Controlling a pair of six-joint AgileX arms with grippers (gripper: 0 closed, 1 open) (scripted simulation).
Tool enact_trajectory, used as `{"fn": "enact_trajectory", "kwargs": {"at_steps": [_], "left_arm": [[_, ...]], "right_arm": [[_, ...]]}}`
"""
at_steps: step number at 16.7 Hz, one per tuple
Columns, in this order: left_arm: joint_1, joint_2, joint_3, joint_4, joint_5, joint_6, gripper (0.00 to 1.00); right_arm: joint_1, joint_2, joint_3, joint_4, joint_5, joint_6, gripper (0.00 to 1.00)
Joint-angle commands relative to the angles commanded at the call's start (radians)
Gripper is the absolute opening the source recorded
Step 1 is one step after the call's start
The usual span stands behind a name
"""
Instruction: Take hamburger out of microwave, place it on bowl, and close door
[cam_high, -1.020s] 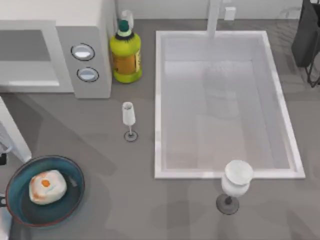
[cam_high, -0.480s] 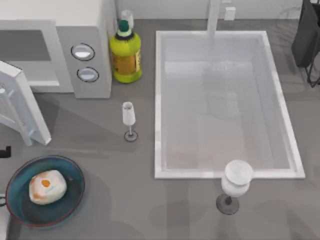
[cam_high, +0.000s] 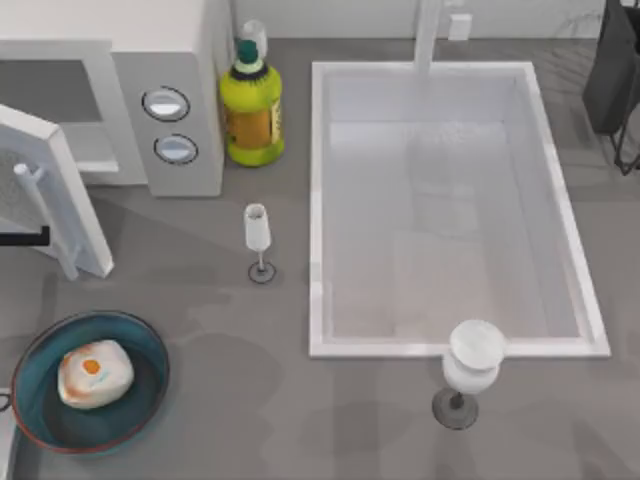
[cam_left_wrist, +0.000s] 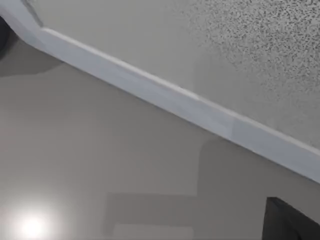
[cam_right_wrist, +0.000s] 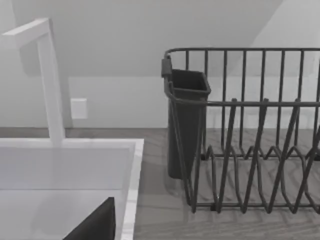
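At the table's left edge, the half-shut door (cam_high: 55, 195) is what the next move turns on.
Its long axis runs slantwise from the microwave (cam_high: 165, 95) toward the near right, bar handle (cam_high: 38, 215) on the outer face; the left gripper (cam_high: 22, 237) sits just beside that face, a dark bit at the edge, so the push should go away from it toward the microwave's opening. Whether its fingers are spread or pressed together I cannot tell. Below, the hamburger (cam_high: 94, 373) lies in the bowl (cam_high: 150, 350). The left arm is nearer; the right one is parked by the dish rack (cam_right_wrist: 250, 130), beyond the sink (cam_high: 450, 345).
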Motion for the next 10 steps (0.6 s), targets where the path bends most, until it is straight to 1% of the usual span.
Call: {"fn": "enact_trajectory", "kwargs": {"at_steps": [7,10], "left_arm": [[-0.001,0.027,0.02,0.014,-0.003,-0.004,0.0],[-0.009,0.099,0.091,0.01,-0.008,-0.008,0.0]], "right_arm": [[0.0,0.0,0.0,0.0,0.0,0.0,1.0],[0.0,0.0,0.0,0.0,0.0,0.0,1.0]]}}
